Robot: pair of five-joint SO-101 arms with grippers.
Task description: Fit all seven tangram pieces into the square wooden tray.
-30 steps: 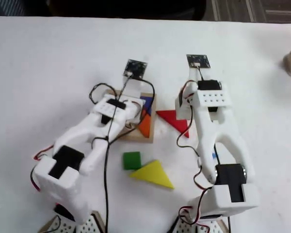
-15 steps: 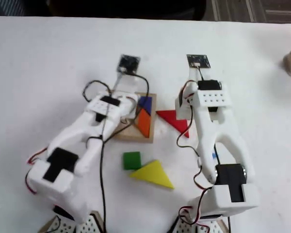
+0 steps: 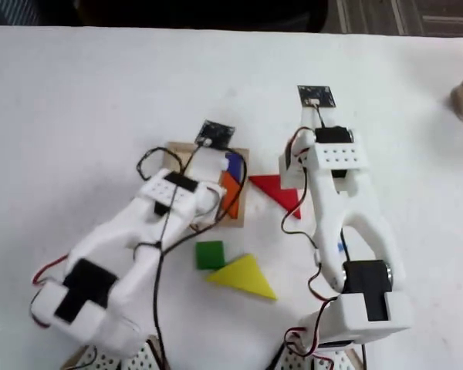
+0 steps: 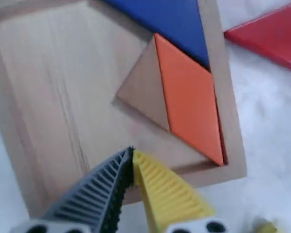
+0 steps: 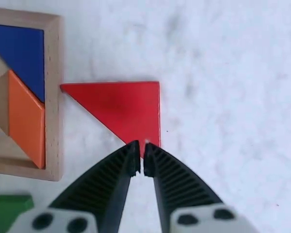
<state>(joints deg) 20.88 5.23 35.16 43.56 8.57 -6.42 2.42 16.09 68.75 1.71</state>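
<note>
My left jaws are pressed together with nothing between them, over the bare floor of the wooden tray (image 4: 48,97), close to its rim. Inside the tray a blue piece (image 4: 169,19) and an orange piece (image 4: 191,107) touch each other (both lie against the same wall). My right jaws are closed to a thin slit and hold nothing, their tips over one corner of the red triangle (image 5: 126,107). It lies on the table (image 3: 77,92) just right of the tray, at the centre of the high view. Lower in the frame, the green square (image 3: 210,254) and the yellow triangle (image 3: 243,275) lie near each other.
</note>
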